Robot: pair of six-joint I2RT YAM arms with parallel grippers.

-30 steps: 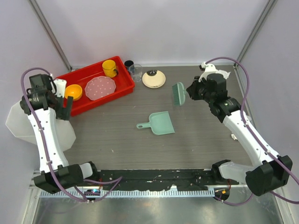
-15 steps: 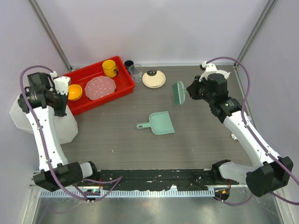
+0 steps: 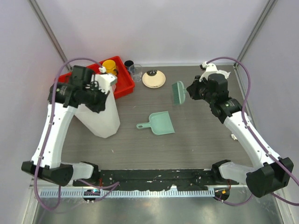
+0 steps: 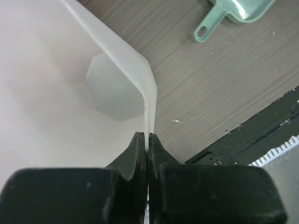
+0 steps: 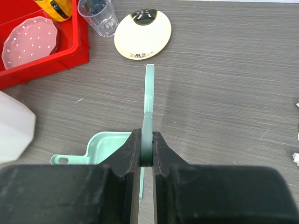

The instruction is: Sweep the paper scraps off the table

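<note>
The left pincer (image 4: 148, 137) is clamped shut on the rim of the one white bin (image 4: 46, 93), probably so the bin can take the sweepings. The right pincer (image 5: 147, 140) grips the one teal brush (image 5: 149, 93) by its handle, ready to sweep. One dustpan (image 5: 105, 147) lies just to its left. Two paper scraps (image 5: 295, 159) sit on the table (image 5: 224, 93), far to its right.

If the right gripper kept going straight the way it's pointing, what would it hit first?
Beyond the green brush the right gripper holds, likely the cream plate; depth is unclear.
</note>
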